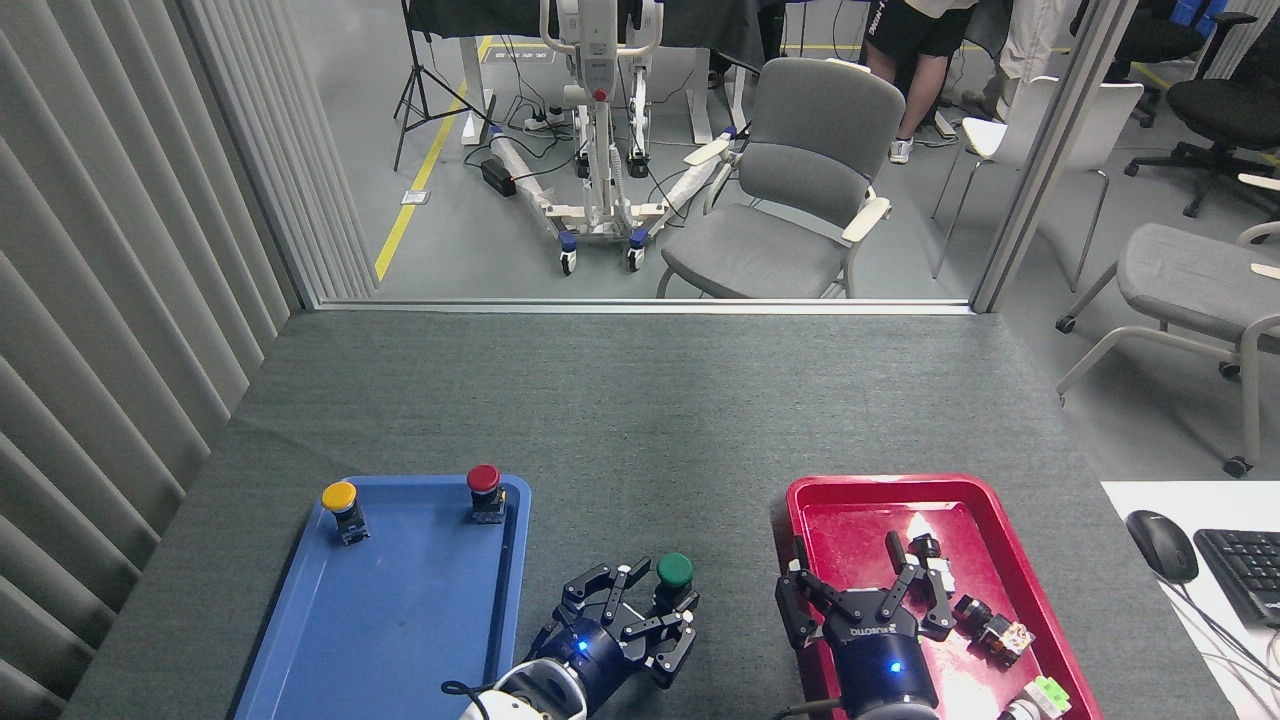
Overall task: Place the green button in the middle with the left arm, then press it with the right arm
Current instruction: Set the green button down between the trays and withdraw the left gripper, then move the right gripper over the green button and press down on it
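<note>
The green button (675, 570) stands on the bare middle (660, 440) between the trays, positioned for pressing. My left gripper (640, 615) sits spread beside it, apparently released. My right gripper (860, 590) hovers, claws apart, empty.

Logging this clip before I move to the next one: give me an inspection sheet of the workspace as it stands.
Surface: grey-green felt table, bare in the middle.
Job's things: green button upright on the felt between blue tray and red tray.
Clutter: yellow button and red button in the blue tray; small parts in the red tray.
Grippers: left gripper jaws open beside the green button; right gripper open over the red tray.
Cables: nothing seen on the felt.
Surroundings: chairs, a person's legs, mouse, keyboard.
</note>
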Robot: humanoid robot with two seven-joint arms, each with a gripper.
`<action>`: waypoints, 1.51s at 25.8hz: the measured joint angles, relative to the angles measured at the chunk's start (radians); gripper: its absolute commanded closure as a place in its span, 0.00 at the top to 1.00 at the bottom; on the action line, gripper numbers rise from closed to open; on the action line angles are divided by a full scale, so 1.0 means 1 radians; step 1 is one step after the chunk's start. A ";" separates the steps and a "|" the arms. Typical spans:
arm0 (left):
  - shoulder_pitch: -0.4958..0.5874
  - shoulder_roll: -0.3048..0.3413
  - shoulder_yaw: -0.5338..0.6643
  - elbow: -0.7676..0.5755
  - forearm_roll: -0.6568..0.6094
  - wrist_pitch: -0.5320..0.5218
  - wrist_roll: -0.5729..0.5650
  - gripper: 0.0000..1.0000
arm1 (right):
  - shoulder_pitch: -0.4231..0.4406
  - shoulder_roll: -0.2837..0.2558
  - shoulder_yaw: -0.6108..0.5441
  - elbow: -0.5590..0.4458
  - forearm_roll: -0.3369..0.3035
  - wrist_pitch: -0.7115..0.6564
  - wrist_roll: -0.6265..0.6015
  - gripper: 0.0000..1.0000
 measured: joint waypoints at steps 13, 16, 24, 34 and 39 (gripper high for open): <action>0.377 0.220 0.316 -0.624 0.008 0.080 -0.042 1.00 | -0.067 0.088 0.149 0.099 0.056 -0.009 0.005 0.00; 0.394 0.225 0.402 -0.629 0.027 0.084 -0.042 1.00 | -0.101 0.105 0.184 0.164 0.062 -0.013 0.008 0.00; 0.346 0.231 0.447 -0.551 0.102 0.097 -0.042 1.00 | -0.152 0.131 0.208 0.315 0.054 -0.029 -0.026 0.00; 0.330 0.232 0.449 -0.523 0.216 0.147 -0.030 1.00 | -0.156 0.129 0.206 0.374 0.047 -0.022 -0.051 0.00; 0.325 0.233 0.449 -0.513 0.222 0.147 -0.029 1.00 | -0.155 0.131 0.204 0.380 0.036 -0.019 -0.053 0.00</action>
